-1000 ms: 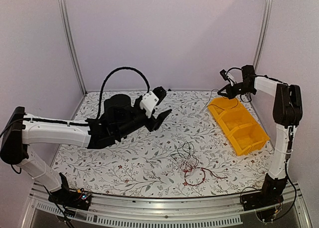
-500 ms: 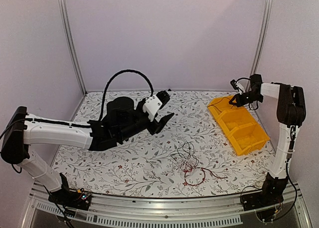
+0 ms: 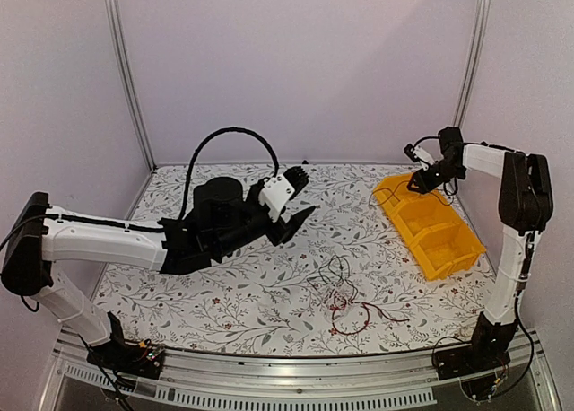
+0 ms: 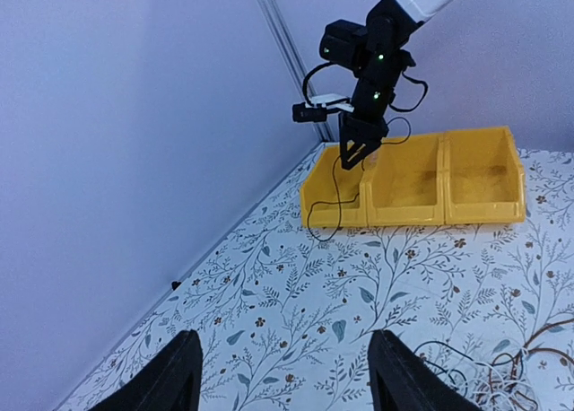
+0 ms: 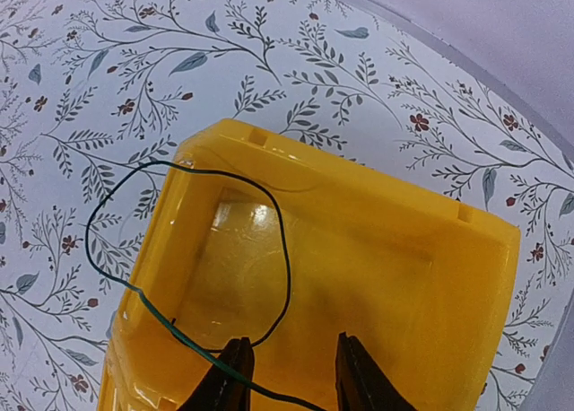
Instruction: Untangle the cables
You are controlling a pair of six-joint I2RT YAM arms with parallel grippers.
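A tangle of thin black, red and white cables [image 3: 345, 299] lies on the flowered table near the front middle, and shows at the lower right edge of the left wrist view [image 4: 502, 375]. One thin dark cable [image 5: 280, 240] loops inside the far compartment of the yellow bin [image 5: 377, 249] and hangs over its rim onto the table [image 4: 336, 200]. My right gripper [image 5: 291, 375] hovers over that compartment, open, with the cable crossing in front of its left finger. My left gripper [image 3: 300, 196] is raised above the table's middle, open and empty.
The yellow bin [image 3: 435, 231] has three compartments and stands at the back right, close to the right wall. A thick black hose [image 3: 224, 137] arches over the left arm. Walls and metal posts [image 3: 126, 79] close in the table at the back and sides.
My right gripper swung from behind the bin's corner to above its far compartment and opened; the thin cable now drapes over the rim. The left arm shifted slightly right.
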